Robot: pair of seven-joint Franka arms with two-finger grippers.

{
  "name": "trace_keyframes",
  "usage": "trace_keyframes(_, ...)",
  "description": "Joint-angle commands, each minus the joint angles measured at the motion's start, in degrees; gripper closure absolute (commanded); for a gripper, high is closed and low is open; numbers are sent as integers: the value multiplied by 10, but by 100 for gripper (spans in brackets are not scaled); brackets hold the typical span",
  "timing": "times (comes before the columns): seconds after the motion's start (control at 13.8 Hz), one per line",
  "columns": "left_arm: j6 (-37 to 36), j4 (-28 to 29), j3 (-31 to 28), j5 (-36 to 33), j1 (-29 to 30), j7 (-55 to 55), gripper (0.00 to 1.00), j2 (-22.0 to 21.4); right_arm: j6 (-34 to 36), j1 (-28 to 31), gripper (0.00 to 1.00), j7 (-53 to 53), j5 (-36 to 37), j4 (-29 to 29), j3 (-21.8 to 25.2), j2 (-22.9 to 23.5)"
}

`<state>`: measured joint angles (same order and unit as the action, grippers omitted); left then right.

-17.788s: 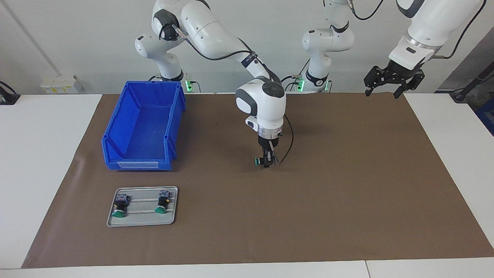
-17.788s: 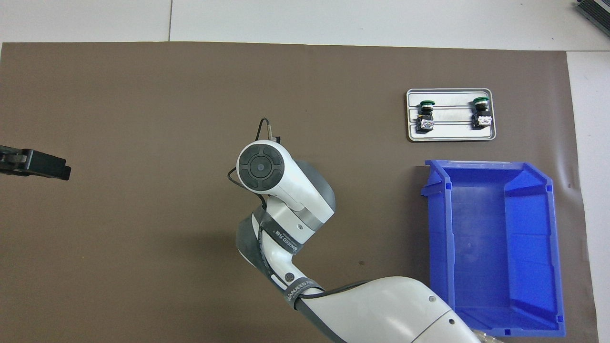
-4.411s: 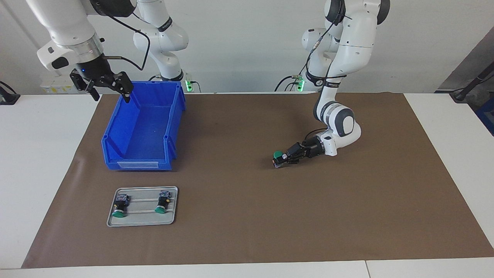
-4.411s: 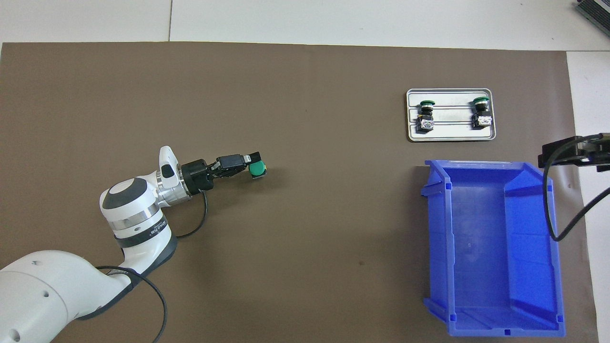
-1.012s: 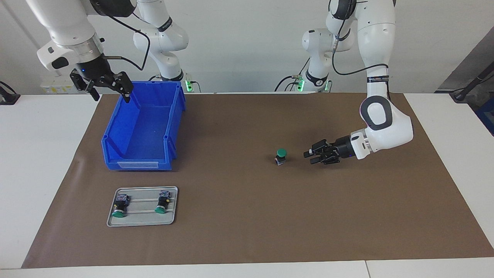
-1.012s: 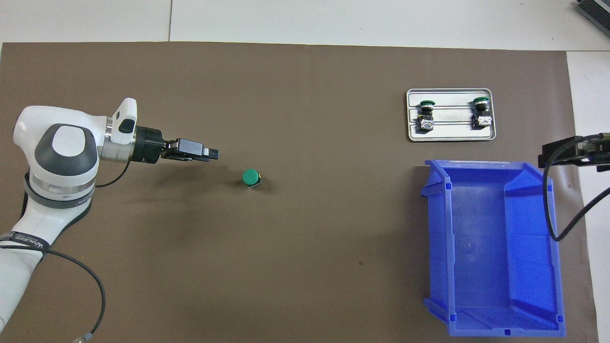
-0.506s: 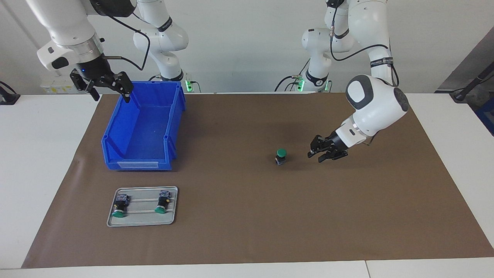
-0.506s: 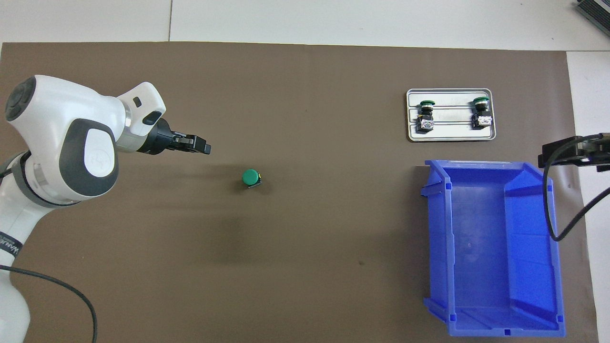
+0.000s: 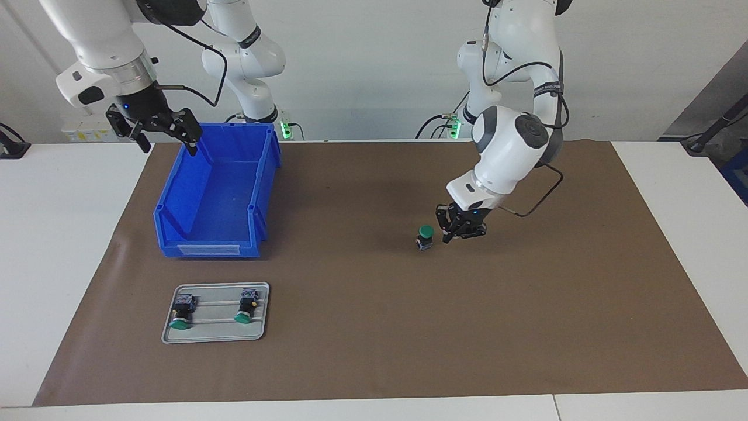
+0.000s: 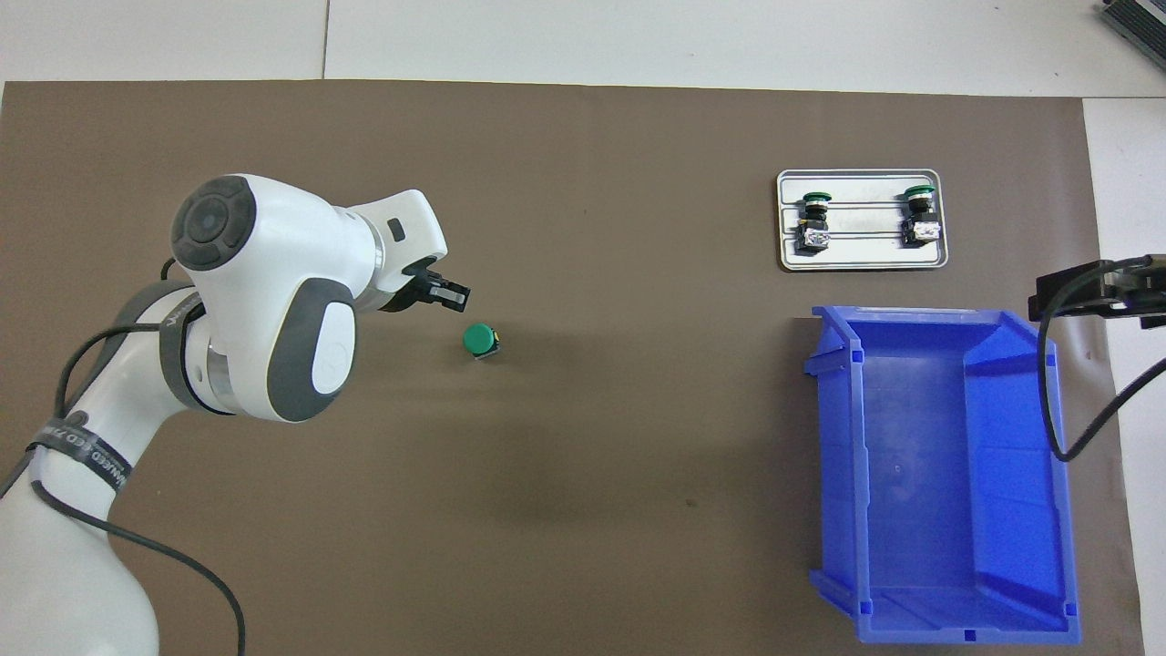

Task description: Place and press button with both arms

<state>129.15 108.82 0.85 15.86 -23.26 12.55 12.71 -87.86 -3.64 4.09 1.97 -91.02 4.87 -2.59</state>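
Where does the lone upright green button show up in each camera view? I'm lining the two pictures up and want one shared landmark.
Facing view: the button stands on the brown mat near the picture's middle, just beside the left gripper.
Overhead view: the button is left of the picture's centre, close to the left gripper.
Shared landmark: the blue bin, toward the right arm's end of the table.

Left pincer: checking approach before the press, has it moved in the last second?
Yes. The left pincer moved toward the standing button, now beside it.
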Motion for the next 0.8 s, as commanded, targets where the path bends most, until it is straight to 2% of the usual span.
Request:
trace_keyframes(0.0, 21, 41, -8, -71, -33, -18, 100, -17, -4, 2, 0, -13, -14, -10, 1, -10)
trace_keyframes(0.43, 23, 81, -8, -89, -51, -24, 100, -31, -4, 2, 0, -13, -14, -10, 1, -9)
trace_keyframes(0.72, 56, 100, -8, -93, -61, -24, 100, -25, -4, 2, 0, -13, -14, -10, 1, -9)
